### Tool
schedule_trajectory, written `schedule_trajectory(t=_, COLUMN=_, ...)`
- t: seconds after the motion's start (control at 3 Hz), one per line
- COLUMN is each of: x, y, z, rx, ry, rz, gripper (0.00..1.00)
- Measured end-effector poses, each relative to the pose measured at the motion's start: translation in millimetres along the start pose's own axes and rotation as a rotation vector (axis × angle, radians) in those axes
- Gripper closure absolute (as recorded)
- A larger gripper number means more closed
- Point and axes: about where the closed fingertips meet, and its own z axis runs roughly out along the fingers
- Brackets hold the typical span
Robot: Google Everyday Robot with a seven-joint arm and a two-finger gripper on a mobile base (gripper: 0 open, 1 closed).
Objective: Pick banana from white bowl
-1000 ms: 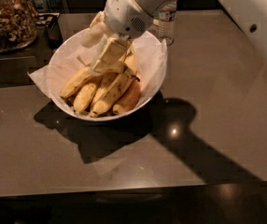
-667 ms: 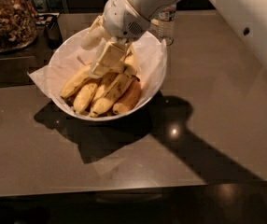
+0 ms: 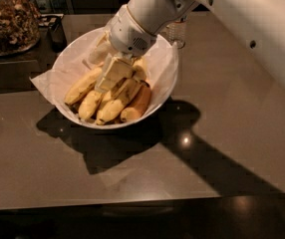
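gripper [image 3: 111, 76]: I see it low inside the white bowl [image 3: 65, 66], over the banana [image 3: 115, 104]
grip: I cannot tell
white bowl: table [image 3: 222, 148], far-left part

Long pale-yellow banana [image 3: 113, 107] slanting in the paper-lined white bowl [image 3: 156, 103]. Gripper [image 3: 110, 75] low over it, inside the bowl.

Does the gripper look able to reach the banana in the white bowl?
Likely yes: the gripper is down inside the white bowl, at the upper end of the banana, with nothing covering it; neighbouring bananas crowd it.
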Motion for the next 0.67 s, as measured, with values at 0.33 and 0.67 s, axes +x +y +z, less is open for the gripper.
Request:
schedule_trajectory(t=0.33, x=5.6, y=-4.6, z=6.4, rx=0.005, ry=0.011, rz=0.001, gripper=0.41)
schedule_trajectory(t=0.67, x=11.8, y=-5.4, z=10.6, rx=0.008, ry=0.025, rz=0.005, gripper=0.57)
